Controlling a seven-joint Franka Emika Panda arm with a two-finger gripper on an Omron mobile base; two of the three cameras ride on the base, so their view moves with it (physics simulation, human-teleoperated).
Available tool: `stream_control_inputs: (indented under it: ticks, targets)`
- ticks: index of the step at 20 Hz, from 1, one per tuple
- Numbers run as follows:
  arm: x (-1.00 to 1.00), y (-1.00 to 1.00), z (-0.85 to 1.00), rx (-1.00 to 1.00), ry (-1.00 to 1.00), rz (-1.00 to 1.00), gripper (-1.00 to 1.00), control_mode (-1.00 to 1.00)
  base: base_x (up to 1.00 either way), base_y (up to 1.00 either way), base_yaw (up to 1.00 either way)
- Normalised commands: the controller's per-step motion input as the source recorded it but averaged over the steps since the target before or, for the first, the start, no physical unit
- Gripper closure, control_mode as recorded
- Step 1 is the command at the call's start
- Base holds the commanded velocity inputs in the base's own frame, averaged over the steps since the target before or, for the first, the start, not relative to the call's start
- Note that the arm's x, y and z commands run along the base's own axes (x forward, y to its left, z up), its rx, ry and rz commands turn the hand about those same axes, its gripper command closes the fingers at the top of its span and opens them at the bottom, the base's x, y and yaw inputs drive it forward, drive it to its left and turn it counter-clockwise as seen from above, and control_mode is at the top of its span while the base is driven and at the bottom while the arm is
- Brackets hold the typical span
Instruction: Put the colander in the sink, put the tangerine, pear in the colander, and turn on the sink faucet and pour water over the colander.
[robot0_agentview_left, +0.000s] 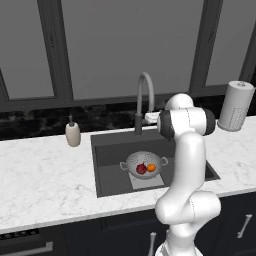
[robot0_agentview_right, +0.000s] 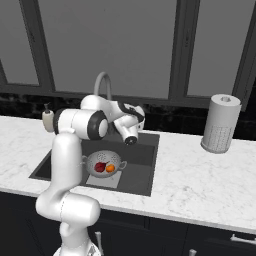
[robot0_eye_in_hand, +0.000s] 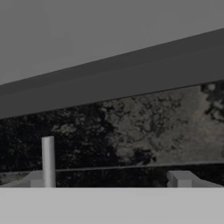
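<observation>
The light-grey colander sits on the bottom of the dark sink. Inside it lie the dark-red pear and the small orange tangerine, side by side. The gooseneck sink faucet rises behind the basin. My gripper hovers at the faucet's lower stem, just right of it, facing the dark backsplash. Its fingertips stand wide apart, open and holding nothing. A slim pale upright rod stands by the left tip. The water is out of view.
A beige soap bottle stands on the marble counter left of the sink. A paper towel roll stands at the back right. Dark window frames run behind the counter.
</observation>
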Motion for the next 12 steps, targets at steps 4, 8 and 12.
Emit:
stream_control_inputs:
  ticks: [4, 8, 12]
  targets:
    - [0.0, -0.97, 0.0, 0.02, 0.0, 0.0, -1.0, -1.0, 0.0, 0.0, 0.0]
    - [0.0, -1.0, 0.0, 0.03, 0.0, 0.0, -1.0, -1.0, 0.0, 0.0, 0.0]
    - [0.0, -0.98, 0.0, 0.03, 0.0, 0.0, -1.0, -1.0, 0.0, 0.0, 0.0]
